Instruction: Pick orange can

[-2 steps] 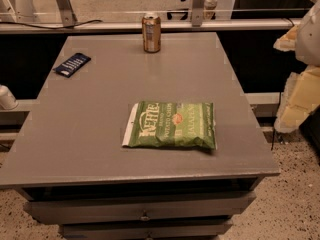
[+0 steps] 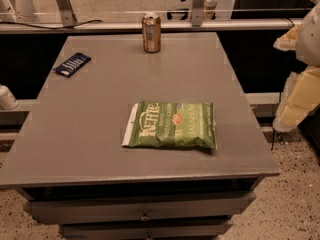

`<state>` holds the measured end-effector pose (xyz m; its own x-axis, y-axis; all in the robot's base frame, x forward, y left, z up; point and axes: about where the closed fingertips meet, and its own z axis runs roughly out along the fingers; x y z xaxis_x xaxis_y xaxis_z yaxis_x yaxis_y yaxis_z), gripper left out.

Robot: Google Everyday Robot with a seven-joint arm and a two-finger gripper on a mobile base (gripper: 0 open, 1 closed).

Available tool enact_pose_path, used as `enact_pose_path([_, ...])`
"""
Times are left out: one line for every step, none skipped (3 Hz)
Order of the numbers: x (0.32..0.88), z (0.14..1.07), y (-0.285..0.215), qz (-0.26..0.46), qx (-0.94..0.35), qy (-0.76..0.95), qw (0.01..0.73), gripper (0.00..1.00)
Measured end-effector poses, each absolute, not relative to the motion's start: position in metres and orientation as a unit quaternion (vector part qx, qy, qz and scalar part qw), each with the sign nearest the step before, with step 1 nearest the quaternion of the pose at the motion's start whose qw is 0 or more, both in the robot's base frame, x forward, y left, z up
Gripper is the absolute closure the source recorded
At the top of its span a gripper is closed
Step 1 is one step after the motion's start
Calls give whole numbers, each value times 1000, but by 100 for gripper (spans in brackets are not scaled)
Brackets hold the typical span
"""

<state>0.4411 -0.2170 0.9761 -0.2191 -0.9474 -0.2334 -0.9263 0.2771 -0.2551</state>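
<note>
Copper-orange can stands upright at the table's far edge, clear of the green chip bag, so approach looks unobstructed; gripper hangs off the right side, well apart, fully open.

Barely any change. Only the gripper, pale, at the right frame edge off the table's right side and well apart from the can, looks a hair higher and further left than before. Shift too slight to be sure. Nothing else differs.
</note>
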Motion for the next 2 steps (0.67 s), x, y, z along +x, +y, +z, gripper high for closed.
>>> enact_pose_path([462,961,-219,-11,-582,785,211,0])
enact_pose_path([509,945,-211,12,-562,783,266,0])
